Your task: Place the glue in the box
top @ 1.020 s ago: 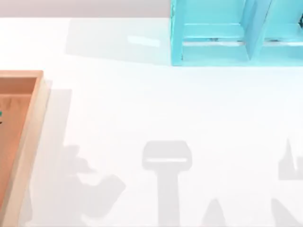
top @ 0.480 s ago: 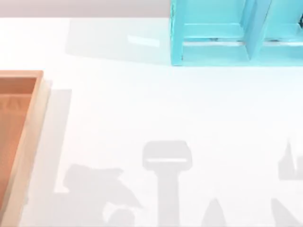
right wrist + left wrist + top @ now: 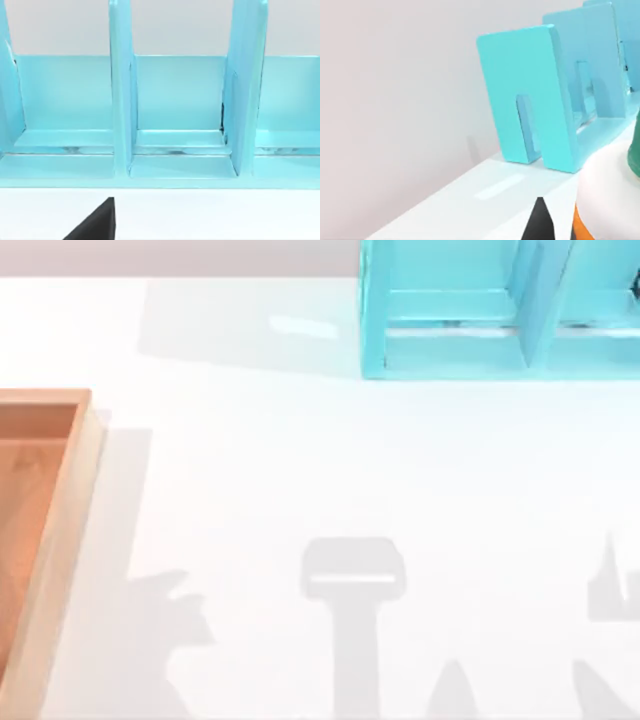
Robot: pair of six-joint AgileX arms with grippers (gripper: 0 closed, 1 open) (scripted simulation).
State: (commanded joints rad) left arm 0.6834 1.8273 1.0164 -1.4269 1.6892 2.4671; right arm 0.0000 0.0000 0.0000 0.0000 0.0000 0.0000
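The glue (image 3: 612,185) looms close in the left wrist view: white shoulder, a sliver of green cap, orange body below. My left gripper (image 3: 590,225) is shut on it, and one dark fingertip (image 3: 538,222) shows beside the bottle. The box (image 3: 70,500), a light wooden tray with a reddish-brown floor, lies at the table's left edge in the top view. My right gripper (image 3: 95,222) is a dark tip low in the right wrist view, facing the turquoise shelf.
A turquoise compartmented shelf (image 3: 450,340) stands at the back right of the white table; it also appears in the left wrist view (image 3: 530,95) and the right wrist view (image 3: 175,100). Arm shadows fall along the table's front.
The green cap that peeked in at the left edge over the box floor has left the top view. The left arm's shadow has shifted toward the front left.
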